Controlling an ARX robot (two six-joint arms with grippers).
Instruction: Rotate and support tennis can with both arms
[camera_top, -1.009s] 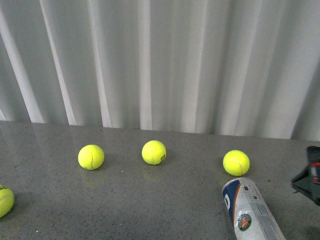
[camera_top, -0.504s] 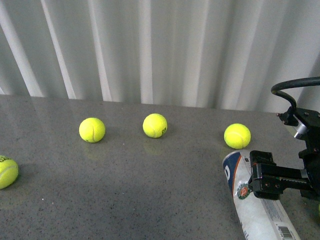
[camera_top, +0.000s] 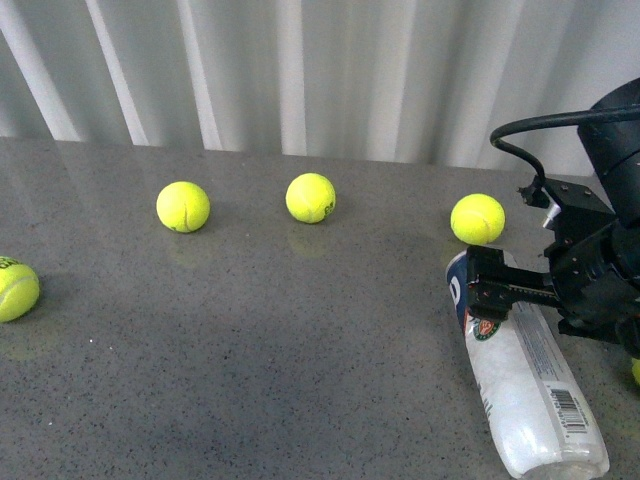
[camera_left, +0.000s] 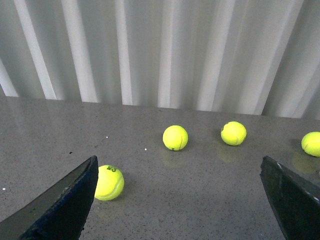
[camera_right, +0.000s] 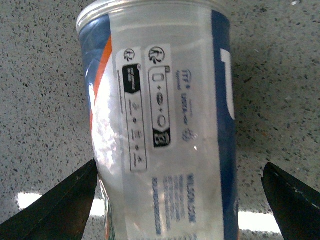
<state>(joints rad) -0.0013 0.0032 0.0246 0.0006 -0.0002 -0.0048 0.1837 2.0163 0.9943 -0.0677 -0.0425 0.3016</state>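
The tennis can (camera_top: 520, 365) lies on its side on the grey table at the right, with its label end towards the back. The Roland Garros emblem and barcode face up. My right gripper (camera_top: 487, 285) is open and hovers over the can's far end, jaws wide. In the right wrist view the can (camera_right: 160, 125) fills the middle between the two spread fingers, and my right gripper (camera_right: 179, 167) is not touching it. My left gripper (camera_left: 177, 162) is open and empty over bare table. It does not show in the front view.
Several yellow-green tennis balls lie on the table: one at the left edge (camera_top: 15, 288), two in the middle (camera_top: 183, 206) (camera_top: 310, 197), and one just behind the can (camera_top: 477, 218). A white pleated curtain (camera_top: 300, 70) closes off the back.
The right arm has come in from the right edge and now stands over the can's far end. The whole scene has shifted upward in the front view.
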